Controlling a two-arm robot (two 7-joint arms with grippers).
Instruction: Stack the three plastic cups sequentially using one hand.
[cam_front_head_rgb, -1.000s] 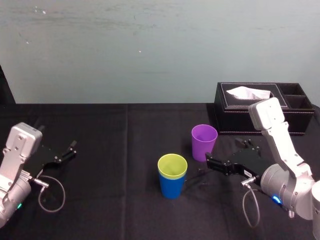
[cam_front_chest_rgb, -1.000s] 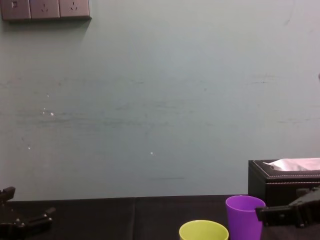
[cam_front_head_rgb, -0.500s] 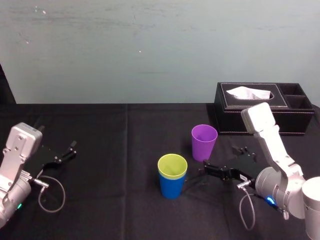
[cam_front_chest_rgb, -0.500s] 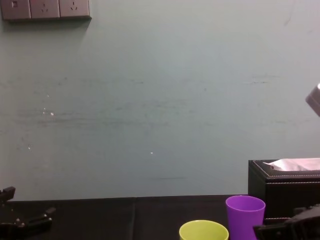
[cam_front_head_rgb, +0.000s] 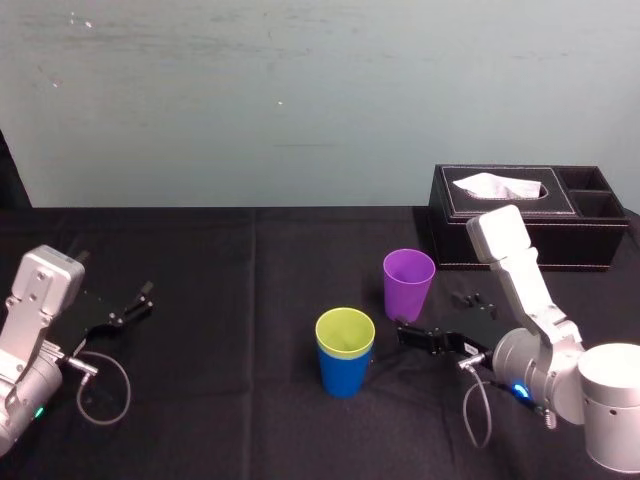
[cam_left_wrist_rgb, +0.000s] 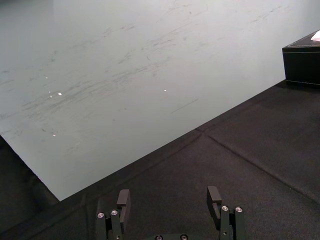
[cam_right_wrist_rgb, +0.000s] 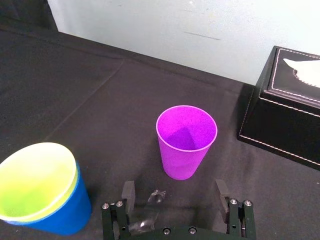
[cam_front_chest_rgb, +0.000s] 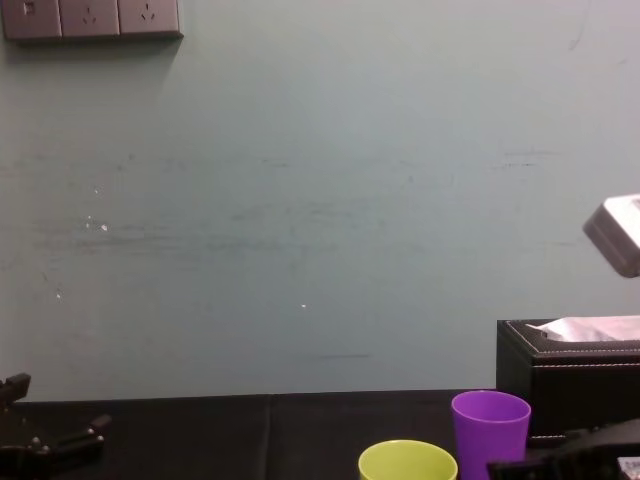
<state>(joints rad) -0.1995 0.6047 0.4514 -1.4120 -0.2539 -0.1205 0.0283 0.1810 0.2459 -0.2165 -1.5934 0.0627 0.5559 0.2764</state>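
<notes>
Head view places the right arm nearest, at the lower right of the black table (cam_front_head_rgb: 200, 400), with the right gripper (cam_front_head_rgb: 404, 336) reaching leftward low over the cloth. Its jaws stand apart. In the right wrist view the two fingers (cam_right_wrist_rgb: 129, 192) have only cloth and a small clear object between them.

Just to this gripper's left, toward the table's front, the yellow-green cup (cam_front_head_rgb: 345, 333) sits nested upright in the blue cup (cam_front_head_rgb: 343, 374), its rim proud of the blue rim. A narrow strip of cloth separates the pair from the fingertips.

Slightly farther back stands the purple cup (cam_front_head_rgb: 409, 284), upright and mouth up. It stands alone, apart from the nested pair and just beyond the open jaws. The right wrist view shows it roughly centred on the gap between them.

Cloth lies open around the purple cup on most sides. To its right and rear the black tissue box (cam_front_head_rgb: 520, 215) sits along the table's back edge, near the cup but not touching it.

The table's left half is open cloth as far as the left gripper (cam_front_head_rgb: 135, 300). It rests near the left edge, well apart from the cups, its jaws also apart.

Behind the far edge rises a pale wall (cam_front_head_rgb: 300, 100), with sockets (cam_front_chest_rgb: 90, 18) high on it in the chest view.
</notes>
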